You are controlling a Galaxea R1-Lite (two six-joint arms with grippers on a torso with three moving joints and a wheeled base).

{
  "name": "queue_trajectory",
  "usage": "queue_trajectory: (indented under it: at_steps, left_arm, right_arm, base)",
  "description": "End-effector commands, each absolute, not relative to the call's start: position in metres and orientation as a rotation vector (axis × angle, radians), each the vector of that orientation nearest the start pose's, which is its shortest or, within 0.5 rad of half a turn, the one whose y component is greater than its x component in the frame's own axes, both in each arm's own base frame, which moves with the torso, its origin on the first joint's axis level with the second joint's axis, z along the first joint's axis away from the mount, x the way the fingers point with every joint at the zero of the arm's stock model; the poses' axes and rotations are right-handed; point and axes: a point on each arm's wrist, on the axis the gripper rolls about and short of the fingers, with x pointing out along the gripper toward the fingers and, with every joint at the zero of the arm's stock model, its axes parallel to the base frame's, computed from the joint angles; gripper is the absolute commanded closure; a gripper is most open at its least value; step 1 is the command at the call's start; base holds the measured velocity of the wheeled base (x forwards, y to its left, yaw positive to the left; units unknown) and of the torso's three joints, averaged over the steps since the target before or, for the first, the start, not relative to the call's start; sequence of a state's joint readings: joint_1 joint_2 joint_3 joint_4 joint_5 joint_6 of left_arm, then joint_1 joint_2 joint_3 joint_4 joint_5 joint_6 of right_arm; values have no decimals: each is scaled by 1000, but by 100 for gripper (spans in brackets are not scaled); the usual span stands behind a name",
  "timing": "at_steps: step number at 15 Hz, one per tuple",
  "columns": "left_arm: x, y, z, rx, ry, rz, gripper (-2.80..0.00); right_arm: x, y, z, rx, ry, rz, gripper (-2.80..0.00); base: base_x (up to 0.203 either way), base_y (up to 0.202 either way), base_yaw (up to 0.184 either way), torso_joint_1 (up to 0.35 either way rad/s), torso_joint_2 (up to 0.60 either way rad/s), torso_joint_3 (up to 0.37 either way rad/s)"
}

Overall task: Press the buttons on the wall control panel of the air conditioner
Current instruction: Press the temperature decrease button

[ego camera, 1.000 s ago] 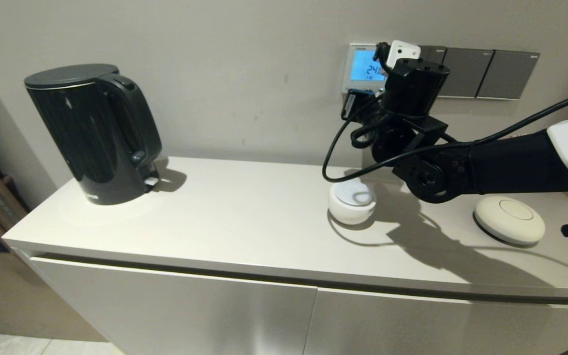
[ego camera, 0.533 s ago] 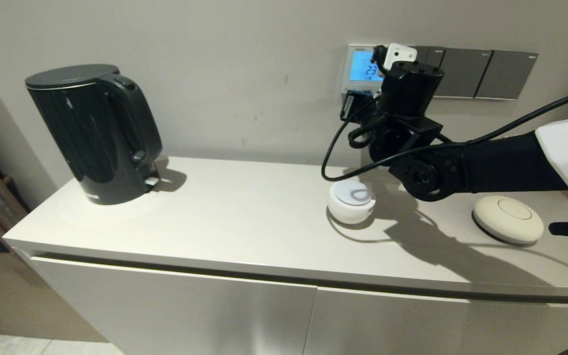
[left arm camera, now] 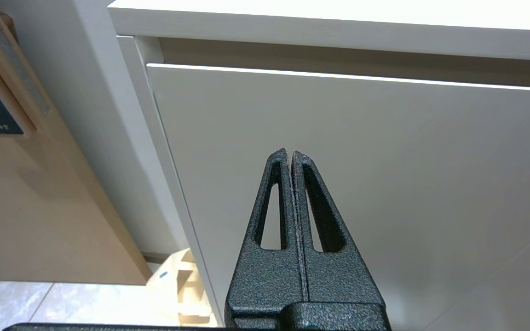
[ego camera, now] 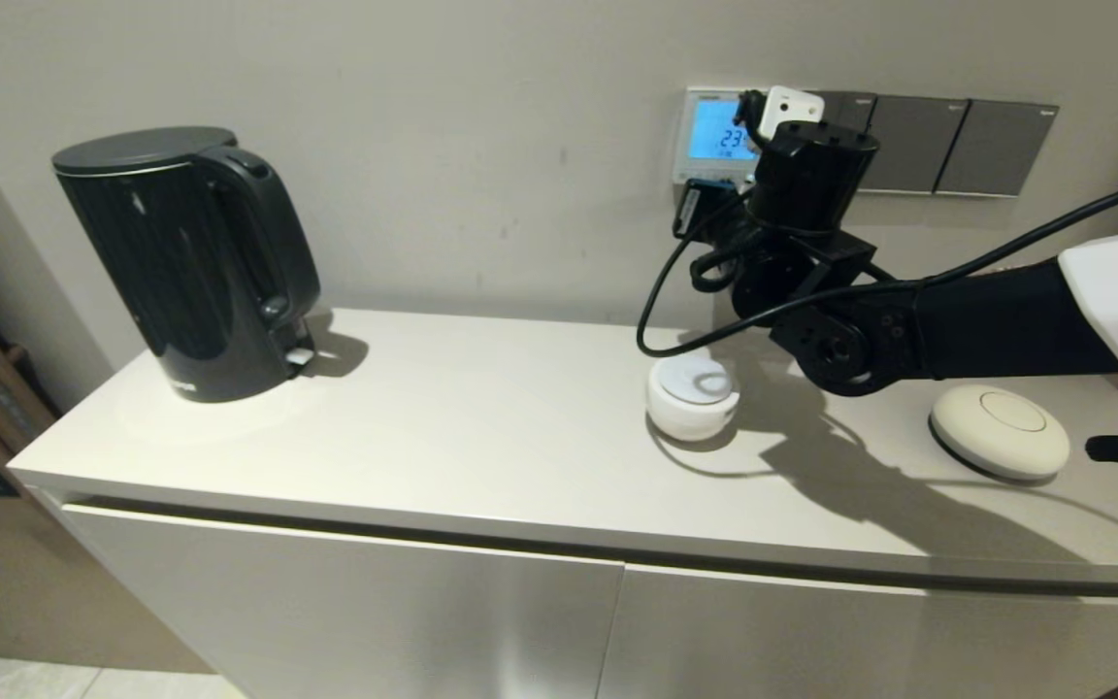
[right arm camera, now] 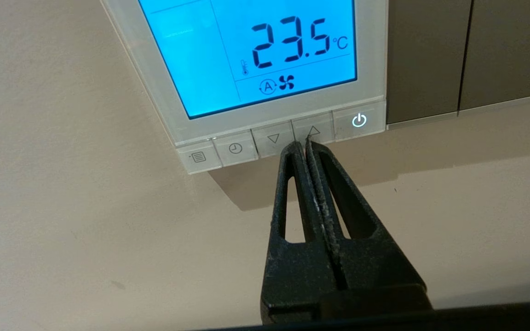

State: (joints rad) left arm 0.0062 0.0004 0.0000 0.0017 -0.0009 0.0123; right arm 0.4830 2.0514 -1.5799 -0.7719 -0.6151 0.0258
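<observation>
Right gripper (right arm camera: 301, 146): closing its fingers into one narrow tip, so it is meeting a single small key.
Buttons (right arm camera: 279, 137): sitting along the wall control panel (ego camera: 714, 134)'s lower edge.
Left gripper (left arm camera: 290, 156): resting closed, idling near the cabinet front (left arm camera: 384, 184).

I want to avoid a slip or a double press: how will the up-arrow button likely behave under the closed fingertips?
The right gripper, shut, sits at the seam between the down-arrow button and the up-arrow button, so a push might catch both. The buttons look like flat, smooth, rigid plastic, so the narrow tips could skid. Travel is probably short.
</observation>
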Motion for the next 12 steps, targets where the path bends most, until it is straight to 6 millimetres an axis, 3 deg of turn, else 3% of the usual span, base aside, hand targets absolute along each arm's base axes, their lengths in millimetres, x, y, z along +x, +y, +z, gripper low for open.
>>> queue_trajectory:
  at_steps: [1, 6, 12]
  left_arm:
    - [-23, 0, 75, 12, 2, 6, 0]
    - [-23, 0, 75, 12, 2, 5, 0]
    - [-23, 0, 75, 12, 2, 5, 0]
  right_arm:
    - [373, 185, 289, 191, -270, -124, 0]
    - [364, 187, 294, 196, -273, -109, 0]
    - [371, 186, 290, 189, -265, -117, 0]
  base:
    - [0, 0, 0, 0, 0, 0]
    - [0, 0, 0, 0, 0, 0]
    - [0, 0, 0, 0, 0, 0]
